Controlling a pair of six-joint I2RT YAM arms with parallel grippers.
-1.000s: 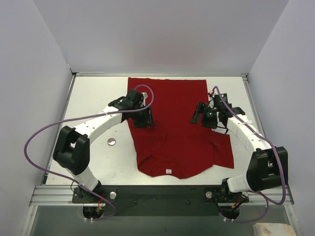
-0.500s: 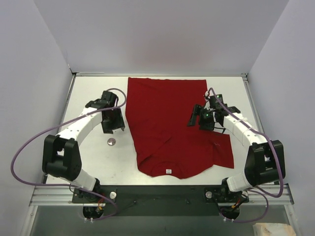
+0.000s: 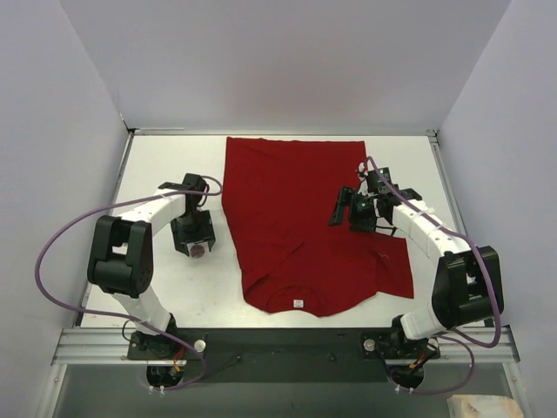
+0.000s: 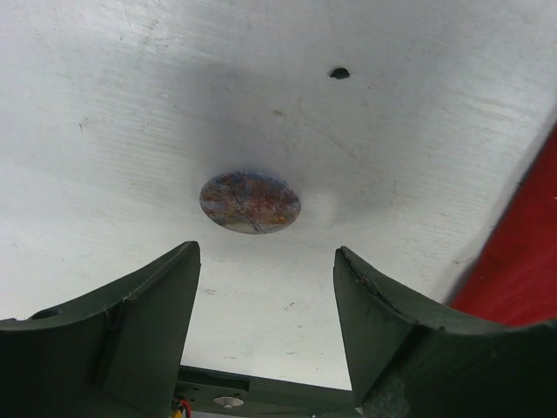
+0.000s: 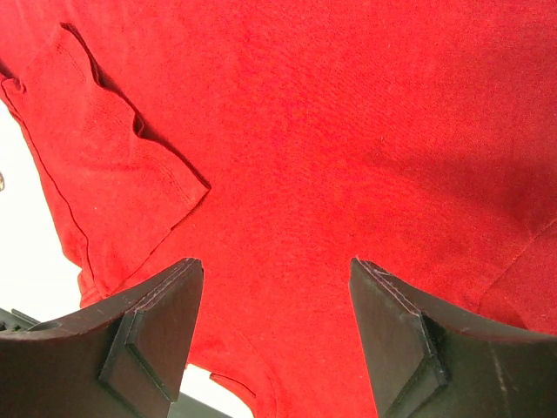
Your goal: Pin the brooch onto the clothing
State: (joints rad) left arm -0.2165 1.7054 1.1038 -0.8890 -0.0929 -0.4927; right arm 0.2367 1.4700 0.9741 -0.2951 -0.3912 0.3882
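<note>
1. Top view: the left fingers stand wide and empty over the small round mottled brooch. It lies on the pale counter just beside the plain red T-shirt, off its edge on the left arm's side. The right fingers hover wide and empty over the shirt's other half.
2. Left wrist view: the brooch lies flat ahead of the gap, the shirt's edge nearby. Best to centre it, lower until the tips touch the counter, then close gently on its thin rim; a flat disc probably slips easily.
3. Right wrist view: only shirt fabric below, nothing gripped.
</note>
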